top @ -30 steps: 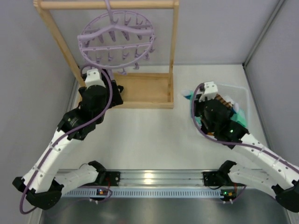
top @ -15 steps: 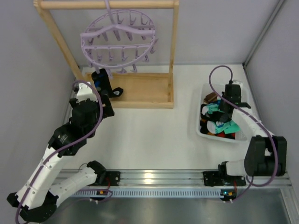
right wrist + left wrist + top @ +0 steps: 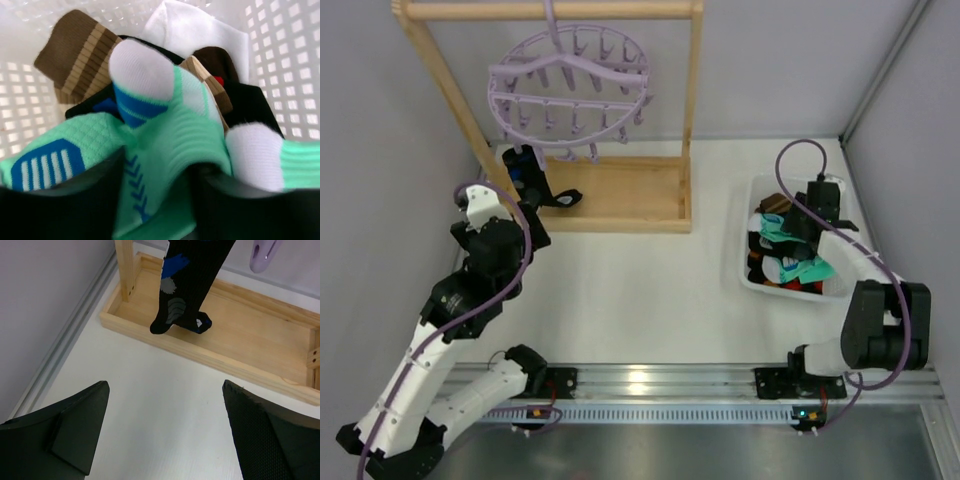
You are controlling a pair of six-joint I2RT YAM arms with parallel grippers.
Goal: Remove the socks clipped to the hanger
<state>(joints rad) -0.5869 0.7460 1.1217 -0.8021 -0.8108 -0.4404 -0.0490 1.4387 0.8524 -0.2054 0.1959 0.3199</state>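
Observation:
The lilac hanger (image 3: 570, 85) hangs from the wooden rack's top bar. One black sock (image 3: 528, 172) with blue and grey marks (image 3: 187, 285) is clipped to its near-left side, toe over the tray. A lilac peg (image 3: 262, 252) dangles beside it. My left gripper (image 3: 520, 222) (image 3: 165, 385) stands open and empty, short of that sock. My right gripper (image 3: 798, 238) (image 3: 159, 165) is down in the white basket (image 3: 745, 272). Its jaws are apart, with a teal sock (image 3: 165, 125) lying between the fingers on the pile. Brown striped (image 3: 75, 47), white and black socks lie under it.
The wooden rack's tray base (image 3: 620, 190) (image 3: 250, 340) sits on the table under the hanger, its posts rising at both ends. Grey walls close in on the left and right. The basket's mesh wall (image 3: 300, 65) surrounds the right gripper. A metal rail (image 3: 640, 385) runs along the near edge.
My right gripper's jaws have parted over the basket, letting go of the teal sock. The left arm has drawn back and left from the rack. The hanger has swung slightly.

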